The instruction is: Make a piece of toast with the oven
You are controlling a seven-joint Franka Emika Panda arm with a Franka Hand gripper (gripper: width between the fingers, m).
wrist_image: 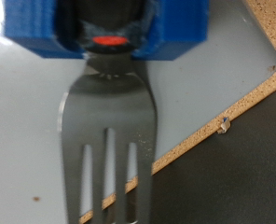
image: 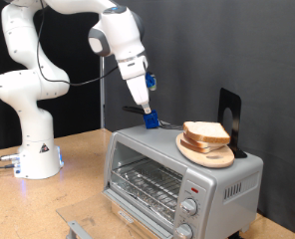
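The pieces of toast lie on a round wooden board on top of the silver oven, towards the exterior view's right. My gripper hangs just above the oven's top, left of the toast. Its blue fingers are open around a metal fork whose tines point at the toast. In the wrist view the fork lies on the grey oven top. The oven's wire rack shows, and the door appears folded down.
A black upright stand is on the oven's top behind the board. The robot's white base stands on the wooden table at the exterior view's left. Two knobs sit on the oven's front panel.
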